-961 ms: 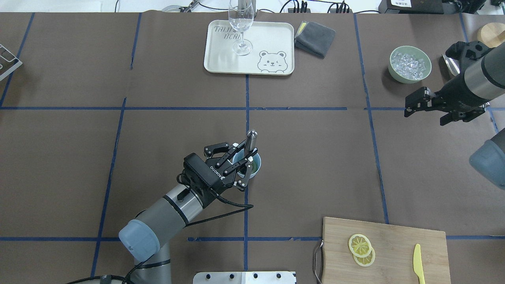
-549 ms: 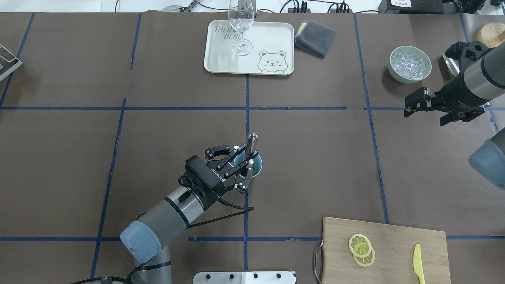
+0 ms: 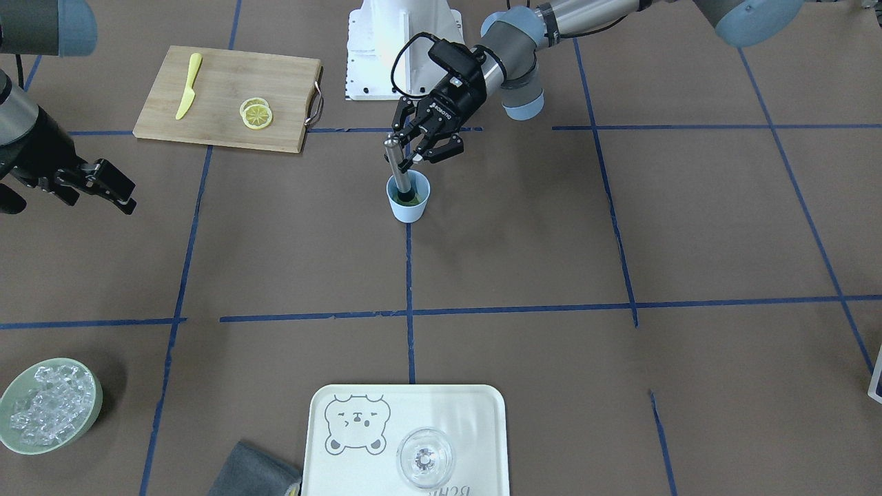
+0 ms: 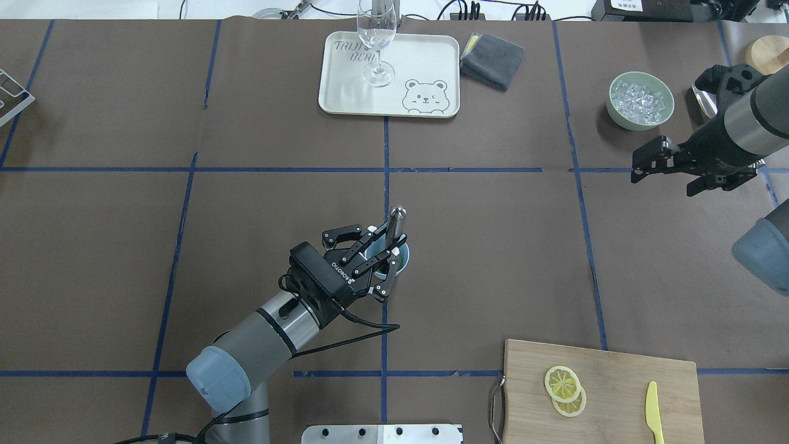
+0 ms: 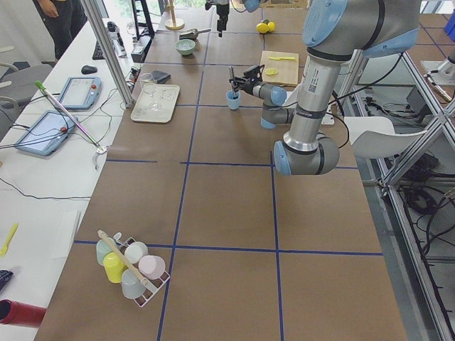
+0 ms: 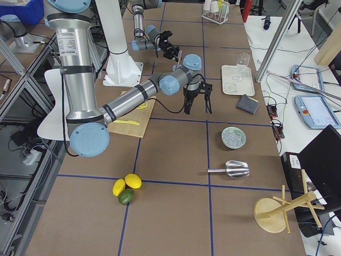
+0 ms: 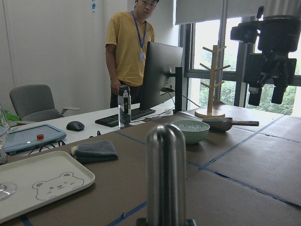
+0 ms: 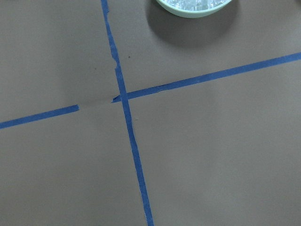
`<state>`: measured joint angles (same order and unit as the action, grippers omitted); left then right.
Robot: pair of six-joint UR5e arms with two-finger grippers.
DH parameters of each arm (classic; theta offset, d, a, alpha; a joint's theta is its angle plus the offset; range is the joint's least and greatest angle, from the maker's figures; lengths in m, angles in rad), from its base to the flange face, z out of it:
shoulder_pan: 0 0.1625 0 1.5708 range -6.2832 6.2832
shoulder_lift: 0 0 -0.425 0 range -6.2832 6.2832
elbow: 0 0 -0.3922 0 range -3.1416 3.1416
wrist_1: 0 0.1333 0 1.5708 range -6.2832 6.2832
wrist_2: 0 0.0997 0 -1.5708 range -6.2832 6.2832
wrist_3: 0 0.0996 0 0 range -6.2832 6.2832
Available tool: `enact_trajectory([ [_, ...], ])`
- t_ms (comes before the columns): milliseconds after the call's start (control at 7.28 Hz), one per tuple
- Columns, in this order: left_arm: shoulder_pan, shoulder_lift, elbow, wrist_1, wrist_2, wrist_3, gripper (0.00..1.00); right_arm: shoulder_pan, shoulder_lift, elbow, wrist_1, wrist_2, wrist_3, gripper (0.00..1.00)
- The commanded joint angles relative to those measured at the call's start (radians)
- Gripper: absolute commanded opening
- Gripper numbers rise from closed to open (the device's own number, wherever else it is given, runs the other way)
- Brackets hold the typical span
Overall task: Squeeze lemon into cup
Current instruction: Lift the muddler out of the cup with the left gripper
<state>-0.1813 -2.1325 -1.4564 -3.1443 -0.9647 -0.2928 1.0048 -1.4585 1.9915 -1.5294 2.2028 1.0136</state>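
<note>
Nearest the robot's base, on its right, a pale wooden cutting board [image 4: 616, 394] carries two overlapping thin yellow lemon slices [image 4: 564, 385] and a yellow plastic knife [image 4: 653, 410]. Farther out, at mid-table, the left gripper [image 4: 383, 242] pinches a brushed-steel round-topped rod [image 3: 397, 164] that stands in the small light-blue tapered cup [image 3: 409, 207]. Something yellow-green shows at the cup's bottom under the rod. It is probably the lemon, though it is too small to be sure. Judged from that, pressing is the step in hand. To do it well, push straight down with the rod upright and centred. Nothing braces the cup, so a sideways shove could tip it or skid it on the paper. The right gripper [image 4: 664, 184], jaws spread and empty, hangs well apart, near a pale-green bowl of ice cubes [image 4: 632, 125]. Brown paper [image 4: 493, 246] crossed by blue tape lines covers the table. Toward its far edge sit a cream bear-printed tray [image 4: 345, 92] bearing a clear stemmed glass [image 4: 376, 31], and a folded grey cloth [image 4: 492, 60]. Beyond, a man in a yellow shirt [image 7: 128, 52] stands by a dark monitor [image 7: 160, 70].
</note>
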Motion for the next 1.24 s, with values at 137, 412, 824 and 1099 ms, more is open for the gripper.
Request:
enact_trajectory([
  [137, -0.038, -0.018, -0.105, 0.013, 0.0, 0.053, 0.0, 0.0, 0.004, -0.005, 0.0, 0.0, 0.0, 1.0],
  [412, -0.085, -0.023, -0.145, 0.033, -0.006, 0.044, 0.0, 0.005, 0.004, -0.007, 0.0, 0.0, -0.001, 1.0],
  [824, -0.202, 0.008, -0.176, 0.233, -0.008, -0.075, 0.0, 0.003, 0.006, -0.007, 0.0, 0.002, 0.006, 1.0],
  [1099, -0.257, 0.067, -0.186, 0.415, -0.009, -0.086, 0.0, 0.003, 0.006, -0.011, 0.0, 0.002, 0.008, 1.0],
])
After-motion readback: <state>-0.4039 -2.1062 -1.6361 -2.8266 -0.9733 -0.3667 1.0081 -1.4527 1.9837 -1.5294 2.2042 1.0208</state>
